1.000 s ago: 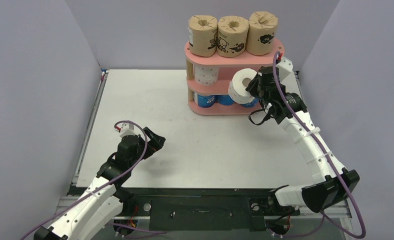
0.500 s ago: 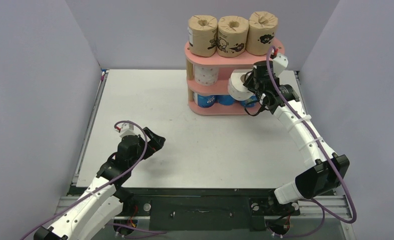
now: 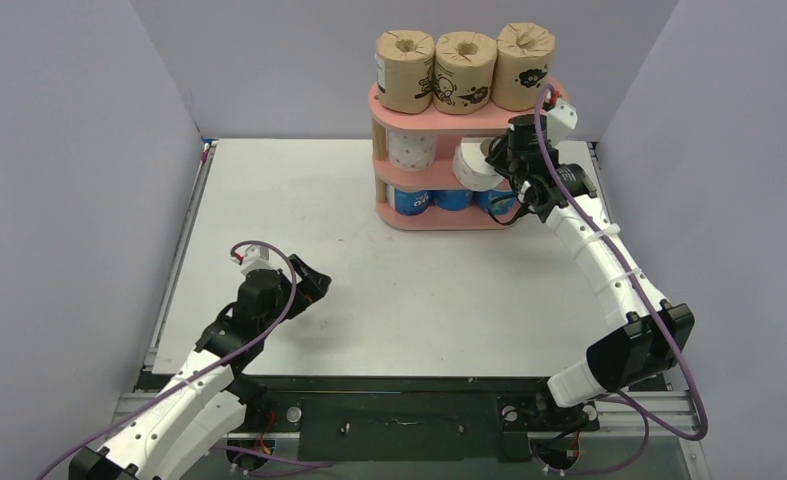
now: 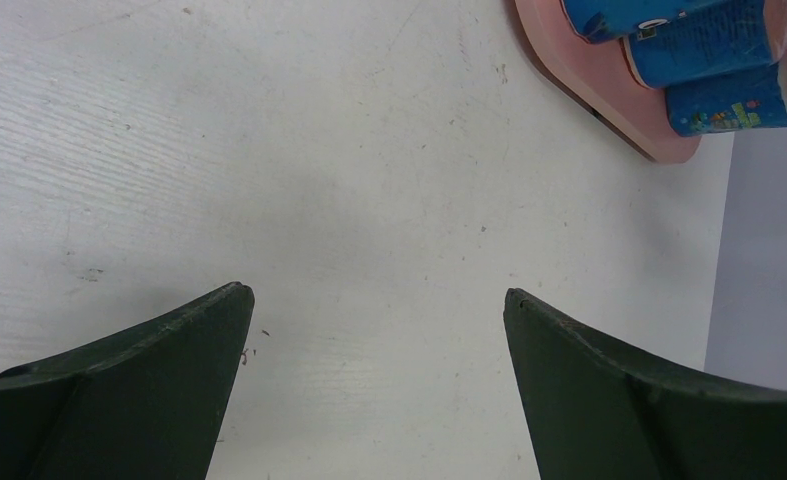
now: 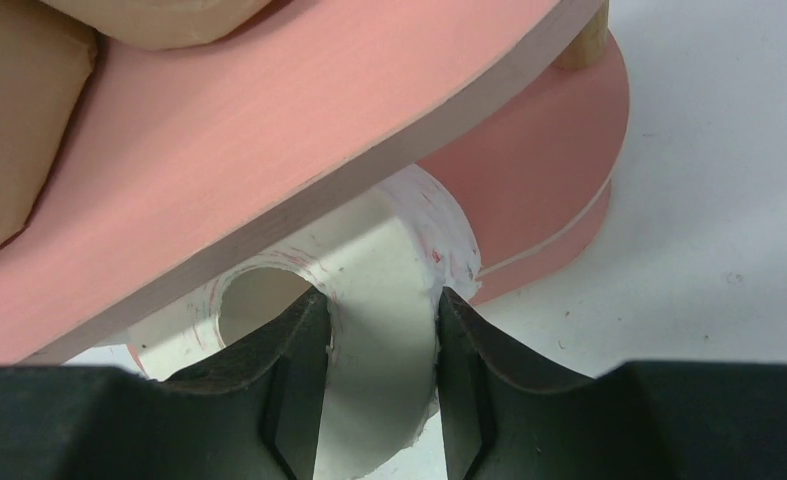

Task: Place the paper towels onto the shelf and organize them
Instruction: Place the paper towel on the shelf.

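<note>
Right claw (image 3: 497, 165) is partly closed on a white roll (image 3: 472, 167) and pinches its wall: one finger (image 5: 294, 350) sits at the mouth of the hollow core, the other (image 5: 464, 350) presses the outer wrap. Beneath both claws lies the table (image 3: 389, 260), flat, pale grey and faintly scuffed. Right at that claw stands the shelf (image 3: 449, 126), three pink oval boards joined by light wooden posts. Its top board, just above the claw, carries three brown rolls (image 3: 466, 68) upright in a row, their paper wrap marked with black cartoon prints. The middle tier, level with the claw, has a dotted roll (image 3: 412, 150), white with pink spots, at the end farthest from the claw. The gripped roll is tipped at the near end, under the top board's edge; whether it rests on the middle board I cannot tell. The bottom tier, just below the claw, holds three blue rolls (image 3: 451, 200) side by side in printed wrap. Left claw (image 3: 309, 280) hovers well apart from the shelf, low over bare table, jaws spread wide and holding nothing.
</note>
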{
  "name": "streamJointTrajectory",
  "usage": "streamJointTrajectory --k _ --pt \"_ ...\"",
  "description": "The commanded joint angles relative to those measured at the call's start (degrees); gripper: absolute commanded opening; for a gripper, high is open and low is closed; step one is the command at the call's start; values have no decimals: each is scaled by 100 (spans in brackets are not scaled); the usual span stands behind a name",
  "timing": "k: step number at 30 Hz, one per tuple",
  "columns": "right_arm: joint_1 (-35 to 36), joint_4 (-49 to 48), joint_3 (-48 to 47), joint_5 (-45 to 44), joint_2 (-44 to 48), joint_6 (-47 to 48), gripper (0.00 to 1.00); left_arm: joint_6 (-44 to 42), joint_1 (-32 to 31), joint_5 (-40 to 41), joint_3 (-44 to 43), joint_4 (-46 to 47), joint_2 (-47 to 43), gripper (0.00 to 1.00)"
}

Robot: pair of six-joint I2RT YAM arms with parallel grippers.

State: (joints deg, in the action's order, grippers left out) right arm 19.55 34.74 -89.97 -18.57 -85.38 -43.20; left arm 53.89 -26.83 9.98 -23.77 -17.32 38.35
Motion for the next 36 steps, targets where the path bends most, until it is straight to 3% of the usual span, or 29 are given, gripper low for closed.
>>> streamJointTrajectory --k 1,12,30,36 --pt "-80 -582 -322 64 -81 -235 26 69 37 -57 -222 214 30 96" --pt "-114 -719 -430 253 -287 -479 27 96 33 -63 -207 216 32 96" --pt "-128 -767 -470 447 -298 -509 49 78 37 -101 -208 335 182 96" --pt "-129 -772 -466 462 -288 -521 52 82 37 -106 -190 348 182 96"
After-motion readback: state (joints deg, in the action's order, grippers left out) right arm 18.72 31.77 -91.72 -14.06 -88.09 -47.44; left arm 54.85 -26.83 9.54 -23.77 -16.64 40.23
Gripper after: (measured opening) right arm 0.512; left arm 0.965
